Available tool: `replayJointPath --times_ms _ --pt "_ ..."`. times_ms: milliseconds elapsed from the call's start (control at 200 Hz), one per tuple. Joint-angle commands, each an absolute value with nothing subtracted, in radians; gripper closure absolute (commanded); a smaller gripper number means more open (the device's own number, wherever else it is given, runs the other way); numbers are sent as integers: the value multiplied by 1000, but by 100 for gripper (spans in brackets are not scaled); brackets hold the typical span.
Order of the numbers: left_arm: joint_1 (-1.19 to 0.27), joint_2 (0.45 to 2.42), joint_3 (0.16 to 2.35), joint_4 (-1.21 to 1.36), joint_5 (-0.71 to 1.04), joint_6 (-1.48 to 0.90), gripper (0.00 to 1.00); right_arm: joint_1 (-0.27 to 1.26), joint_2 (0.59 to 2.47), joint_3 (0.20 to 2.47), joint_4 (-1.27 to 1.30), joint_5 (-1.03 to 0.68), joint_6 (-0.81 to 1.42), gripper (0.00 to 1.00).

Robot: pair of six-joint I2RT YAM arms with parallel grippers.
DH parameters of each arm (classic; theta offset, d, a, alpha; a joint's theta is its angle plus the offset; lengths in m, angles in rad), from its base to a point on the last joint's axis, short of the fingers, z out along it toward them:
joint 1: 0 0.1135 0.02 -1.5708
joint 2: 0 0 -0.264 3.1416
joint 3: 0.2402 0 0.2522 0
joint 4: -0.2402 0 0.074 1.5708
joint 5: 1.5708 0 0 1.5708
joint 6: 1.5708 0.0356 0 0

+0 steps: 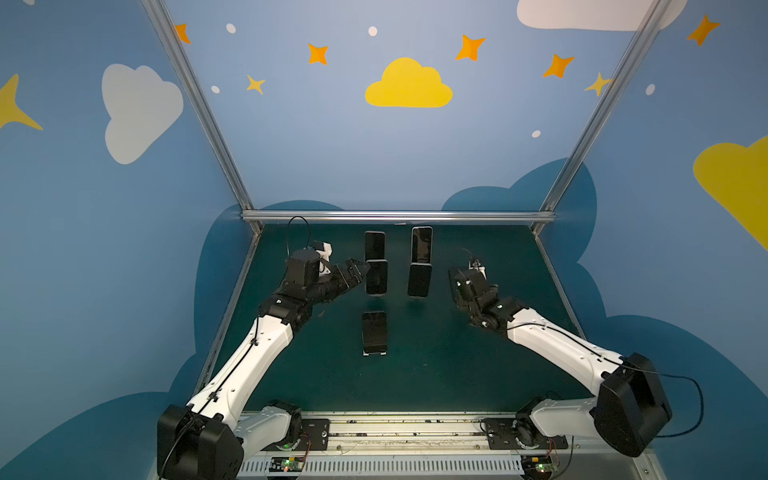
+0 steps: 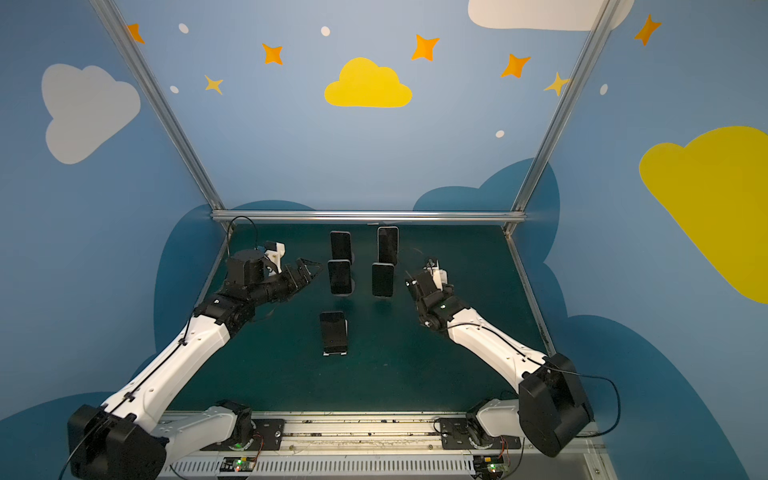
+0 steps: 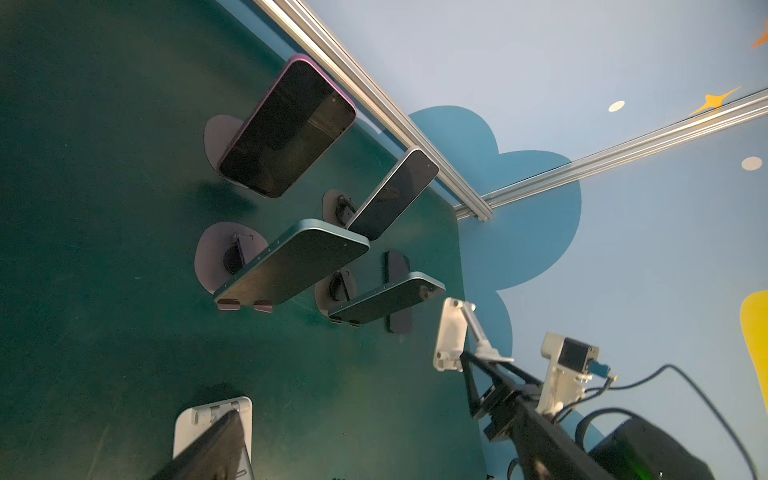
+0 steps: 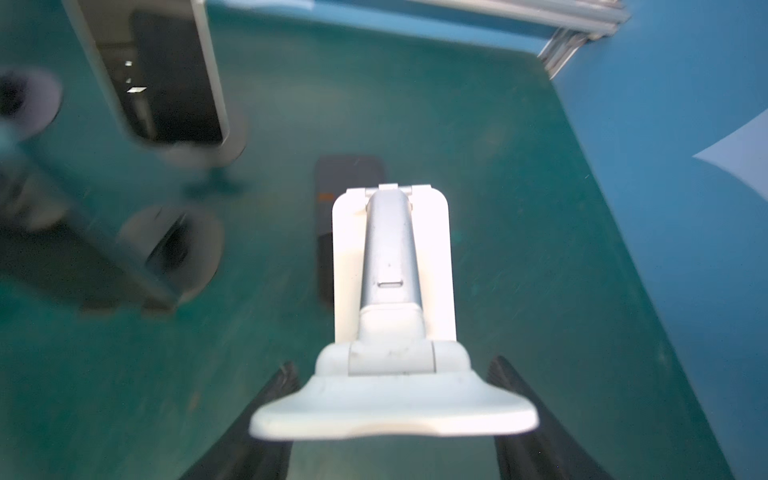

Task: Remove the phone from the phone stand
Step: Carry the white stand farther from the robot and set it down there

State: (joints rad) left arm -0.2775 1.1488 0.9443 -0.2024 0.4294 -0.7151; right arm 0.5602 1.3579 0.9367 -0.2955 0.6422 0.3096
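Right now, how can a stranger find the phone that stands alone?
On the green table, four phones stand together near the back rail. Closer to the robot, one phone stands alone. Only it rests on a white stand; theirs have grey round bases.

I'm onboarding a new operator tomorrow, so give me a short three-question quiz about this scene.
1. How many phones are propped upright?
2. True or false: the left gripper is shut on a phone.
3. The right gripper holds: A) a phone, B) a white stand, C) nothing.
Key: 1) five; 2) false, it is open; 3) B.
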Motion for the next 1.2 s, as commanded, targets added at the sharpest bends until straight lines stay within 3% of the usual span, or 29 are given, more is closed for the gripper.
replayJointPath --times_ms 0,250,561,1192 --pt "-281 1158 966 -207 437 -701 0 441 1420 1042 -182 534 224 41" --pt "-281 1136 945 -169 442 -708 0 234 1639 1242 -210 364 151 40" --pt "-281 1166 947 -161 463 -717 0 131 1916 1511 -307 130 90 41" --pt "-279 1224 945 -162 442 -703 0 85 2283 1960 -636 97 0 38"
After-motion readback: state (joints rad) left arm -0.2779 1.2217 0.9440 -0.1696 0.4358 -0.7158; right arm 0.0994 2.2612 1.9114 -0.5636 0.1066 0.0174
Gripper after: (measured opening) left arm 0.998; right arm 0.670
